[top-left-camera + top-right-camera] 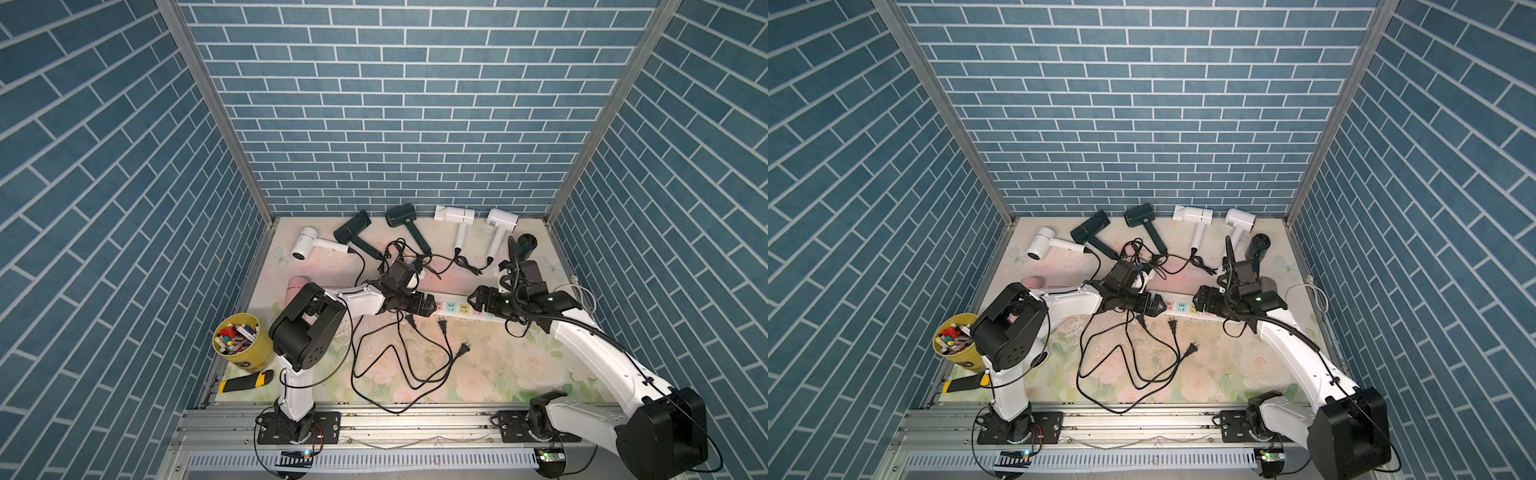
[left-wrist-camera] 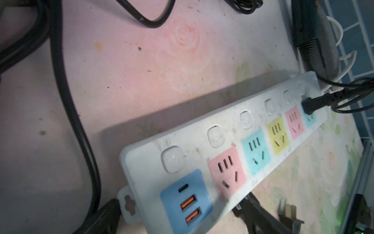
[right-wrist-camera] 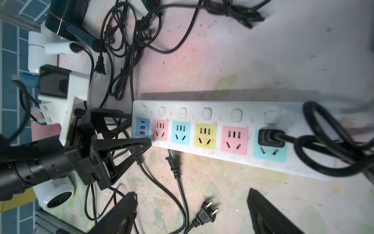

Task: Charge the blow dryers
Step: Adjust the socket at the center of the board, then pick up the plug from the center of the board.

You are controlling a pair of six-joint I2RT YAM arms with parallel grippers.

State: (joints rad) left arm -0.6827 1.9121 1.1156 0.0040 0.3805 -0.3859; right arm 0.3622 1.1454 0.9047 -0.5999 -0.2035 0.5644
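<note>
Several blow dryers lie along the back of the table, among them a white one point(image 1: 305, 245), a dark green one point(image 1: 401, 216) and a black one point(image 1: 525, 243). A pink one point(image 1: 297, 286) shows behind the left arm. The white power strip point(image 1: 453, 308) lies mid-table, with one black plug point(image 3: 271, 137) in its end blue socket. My left gripper point(image 1: 434, 306) point(image 2: 182, 214) is open, its fingers on either side of the strip's USB end. My right gripper point(image 1: 471, 301) point(image 3: 192, 204) hangs open and empty over the mat by a loose plug point(image 3: 206, 212).
Loose black cords point(image 1: 399, 365) and two more free plugs point(image 1: 442, 325) sprawl in front of the strip. A yellow cup of markers point(image 1: 241, 340) and a yellow-black knife point(image 1: 245, 381) sit front left. A white cable point(image 1: 582, 291) coils at the right wall.
</note>
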